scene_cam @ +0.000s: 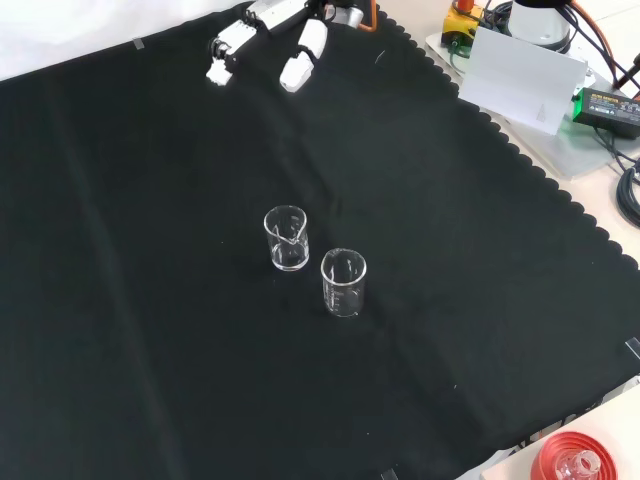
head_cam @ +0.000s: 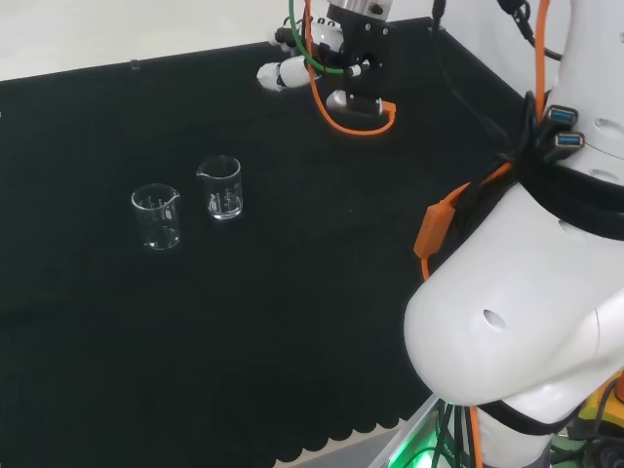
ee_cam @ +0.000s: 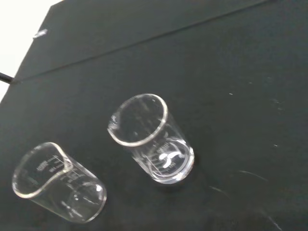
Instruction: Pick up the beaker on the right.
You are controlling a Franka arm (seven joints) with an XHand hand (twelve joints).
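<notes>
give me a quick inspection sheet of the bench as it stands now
surface: black cloth with a scalloped edge, lying flat.
job's things: two clear beakers standing upright, close together but apart; in the head view the right beaker and the left beaker. Both look empty.
clutter: nothing seen on the cloth besides the beakers.
hand: the hand hovers at the far edge of the cloth in the front view, fingers straight, holding nothing.
cables: orange cable looping at the wrist, green cable beside it.
surroundings: white box off the cloth, red ribbed stand at the front view's lower corner.
</notes>
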